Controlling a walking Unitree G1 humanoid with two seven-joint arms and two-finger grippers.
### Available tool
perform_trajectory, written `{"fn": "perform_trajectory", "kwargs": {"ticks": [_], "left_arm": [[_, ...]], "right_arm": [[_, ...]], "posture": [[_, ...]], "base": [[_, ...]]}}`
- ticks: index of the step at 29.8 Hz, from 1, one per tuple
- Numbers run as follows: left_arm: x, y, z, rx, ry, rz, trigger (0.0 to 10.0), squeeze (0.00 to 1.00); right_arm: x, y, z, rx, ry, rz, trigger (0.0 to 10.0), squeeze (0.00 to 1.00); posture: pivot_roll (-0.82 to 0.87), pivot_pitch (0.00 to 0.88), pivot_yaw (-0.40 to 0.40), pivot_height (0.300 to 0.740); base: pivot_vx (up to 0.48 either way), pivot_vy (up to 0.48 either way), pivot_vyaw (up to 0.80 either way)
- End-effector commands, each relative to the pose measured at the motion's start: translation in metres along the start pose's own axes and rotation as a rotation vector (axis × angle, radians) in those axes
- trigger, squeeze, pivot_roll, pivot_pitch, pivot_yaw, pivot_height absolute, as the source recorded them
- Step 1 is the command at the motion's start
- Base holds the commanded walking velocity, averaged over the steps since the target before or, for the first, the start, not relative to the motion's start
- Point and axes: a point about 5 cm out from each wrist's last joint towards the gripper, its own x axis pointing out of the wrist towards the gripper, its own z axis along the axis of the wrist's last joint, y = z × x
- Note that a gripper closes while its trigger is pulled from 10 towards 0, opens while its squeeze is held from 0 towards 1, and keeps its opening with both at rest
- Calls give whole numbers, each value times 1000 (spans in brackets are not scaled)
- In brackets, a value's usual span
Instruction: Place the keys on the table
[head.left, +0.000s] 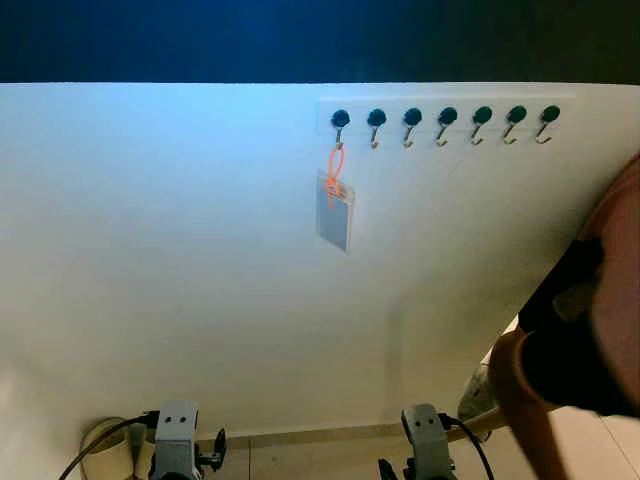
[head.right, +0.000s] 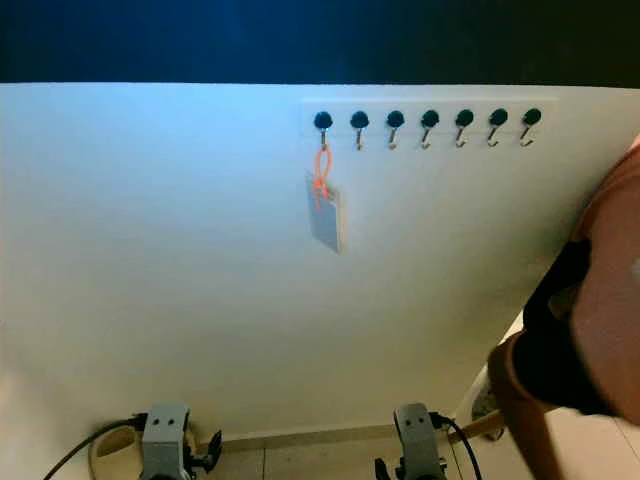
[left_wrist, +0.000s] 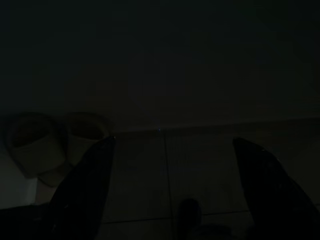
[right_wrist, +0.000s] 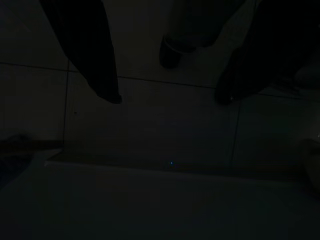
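Hanging from the leftmost of 7 round-headed hooks on a white hook rail (head.left: 445, 118), the keys (head.left: 335, 205) are really an orange loop tied to a pale rectangular tag that dangles flat against the white wall (head.left: 160, 250); no metal key can be made out at this size. Both arms sit low near the floor, well below the rail; the left gripper (left_wrist: 170, 190) shows its 2 black fingers spread wide with nothing between them, above dim floor tiles and 2 pale round pots (left_wrist: 55, 142); the right gripper (right_wrist: 167, 97) also stands wide and empty over the tiles. A person (head.left: 590, 330) in dark and rust-coloured clothing stands close at the right edge.

To my eye the step is the reach and unhooking; it would go best if 1 arm rises to the orange loop rather than the tag, pinches the loop just under the hook, then lifts up and away from the wall so the loop clears the hook's tip instead of dragging on it. The right arm looks the nearer choice, though the person beside it calls for care. I cannot make out a table from here.

No brand, label or writing can be read; the tag's face looks blank from here.
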Motion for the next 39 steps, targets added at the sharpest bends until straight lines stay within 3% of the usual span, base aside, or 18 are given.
{"fn": "perform_trajectory", "kwargs": {"ticks": [1, 21, 32, 39], "left_arm": [[-1, 2, -3, 13, 24, 1, 10000, 0], [-1, 3, -5, 14, 39, 3, 10000, 0], [0, 3, -5, 13, 39, 7, 10000, 0], [1, 3, -3, 11, 33, 9, 10000, 0]], "right_arm": [[-1, 0, -3, 1, 11, -2, 10000, 0], [-2, 0, -6, 3, 18, -5, 10000, 0], [-1, 1, -6, -46, 35, 11, 10000, 0], [-1, 0, -7, -53, 43, 12, 10000, 0]], "posture": [[48, 46, -17, 740], [47, 49, -14, 740], [49, 40, -16, 740], [47, 39, -18, 740]], "base": [[0, 0, 0], [0, 0, 0], [0, 0, 0], [0, 0, 712]]}}
